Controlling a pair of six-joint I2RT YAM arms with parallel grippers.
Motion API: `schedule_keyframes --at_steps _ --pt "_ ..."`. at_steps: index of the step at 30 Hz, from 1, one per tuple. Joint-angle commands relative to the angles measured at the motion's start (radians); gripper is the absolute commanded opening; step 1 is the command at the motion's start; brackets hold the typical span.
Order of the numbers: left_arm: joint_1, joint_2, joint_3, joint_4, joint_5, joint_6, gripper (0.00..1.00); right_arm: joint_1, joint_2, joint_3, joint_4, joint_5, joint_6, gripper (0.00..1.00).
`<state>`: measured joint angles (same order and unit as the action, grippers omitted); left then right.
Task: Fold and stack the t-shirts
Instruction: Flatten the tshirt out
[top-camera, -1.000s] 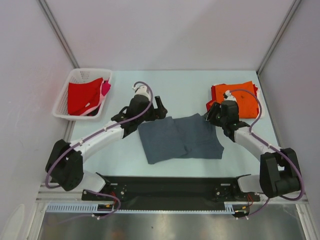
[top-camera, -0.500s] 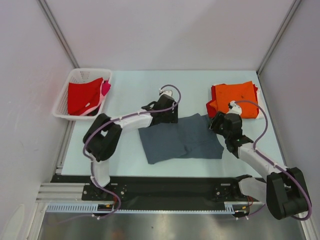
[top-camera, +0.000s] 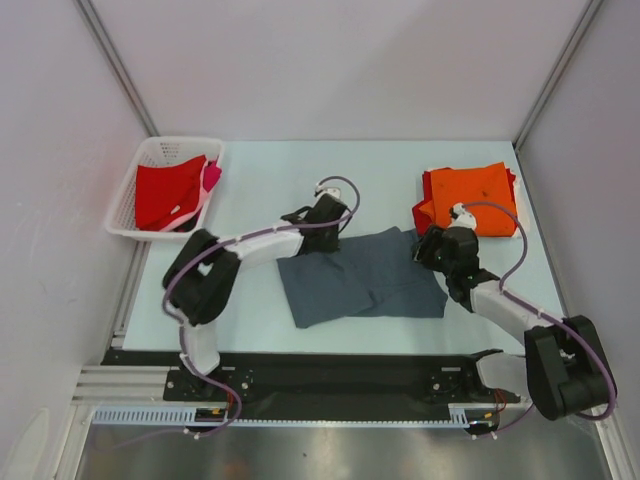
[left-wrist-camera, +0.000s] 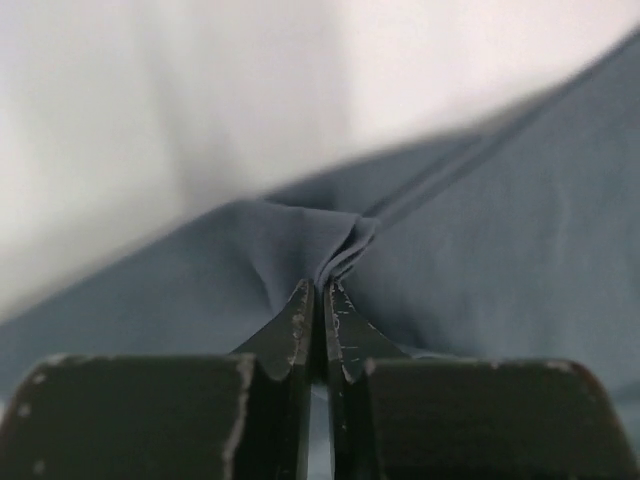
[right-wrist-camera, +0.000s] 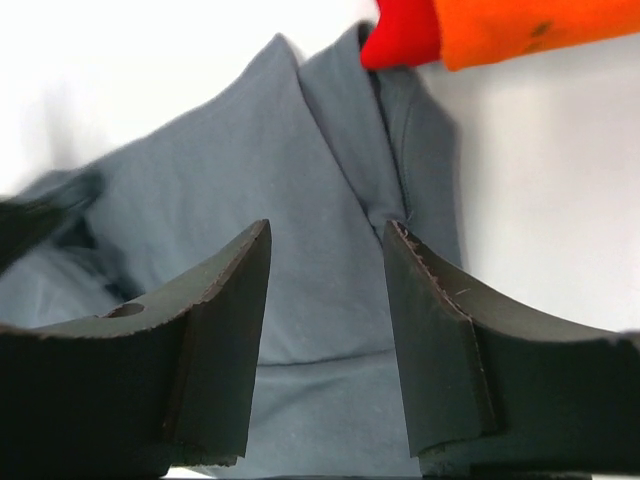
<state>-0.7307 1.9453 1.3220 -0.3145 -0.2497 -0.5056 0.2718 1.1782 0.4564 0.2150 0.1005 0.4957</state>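
A dark slate-grey t-shirt (top-camera: 360, 275) lies spread at the table's middle. My left gripper (top-camera: 328, 240) sits at its back edge and is shut on a small pinched fold of the grey cloth (left-wrist-camera: 345, 250), which bunches up between the fingertips (left-wrist-camera: 300, 315). At the shirt's right edge my right gripper (top-camera: 426, 248) hovers open, with the grey t-shirt (right-wrist-camera: 330, 180) showing between and beyond its fingers (right-wrist-camera: 225, 290) and nothing held. A folded orange t-shirt (top-camera: 470, 195) rests on a red one (top-camera: 424, 188) at the back right.
A white lattice basket (top-camera: 135, 195) at the back left holds a red t-shirt (top-camera: 165, 192) and a pink one (top-camera: 211, 176). The orange pile (right-wrist-camera: 530, 25) with its red edge (right-wrist-camera: 400, 35) lies just beyond the right gripper. Walls enclose three sides.
The left arm came down to the grey shirt's back edge and its gripper closed on a pinch of the cloth. The right gripper shifted a little along the shirt's right edge, staying open.
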Motion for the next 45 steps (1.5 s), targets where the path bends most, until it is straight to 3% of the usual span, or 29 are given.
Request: schedule_keyframes --at_steps 1,8,15,21,24,26,30,33,45 --pt "0.037 -0.257 -0.107 0.030 0.033 -0.013 0.08 0.012 0.086 0.106 -0.003 -0.048 -0.009 0.54" --pt "0.143 -0.618 -0.377 0.064 0.148 -0.051 0.02 0.038 0.310 0.333 -0.108 -0.050 -0.013 0.53" --pt "0.486 -0.951 -0.746 0.163 0.236 -0.158 0.01 0.044 0.575 0.565 -0.210 0.002 -0.020 0.49" --pt "0.533 -1.106 -0.849 0.140 0.152 -0.194 0.00 0.046 0.690 0.679 -0.288 -0.005 -0.039 0.49" --pt "0.537 -1.152 -0.854 0.115 0.118 -0.194 0.00 0.046 0.690 0.670 -0.286 -0.001 -0.039 0.47" --pt "0.539 -1.163 -0.850 0.106 0.107 -0.189 0.00 0.046 0.686 0.662 -0.279 -0.010 -0.042 0.37" --pt "0.541 -1.158 -0.842 0.100 0.098 -0.185 0.00 0.046 0.672 0.659 -0.269 -0.051 -0.045 0.00" --pt "0.541 -1.143 -0.836 0.110 0.098 -0.185 0.00 0.046 0.643 0.660 -0.281 -0.070 -0.045 0.00" --pt "0.541 -1.142 -0.804 0.163 0.127 -0.183 0.01 0.046 0.243 0.437 -0.275 -0.137 -0.017 0.00"
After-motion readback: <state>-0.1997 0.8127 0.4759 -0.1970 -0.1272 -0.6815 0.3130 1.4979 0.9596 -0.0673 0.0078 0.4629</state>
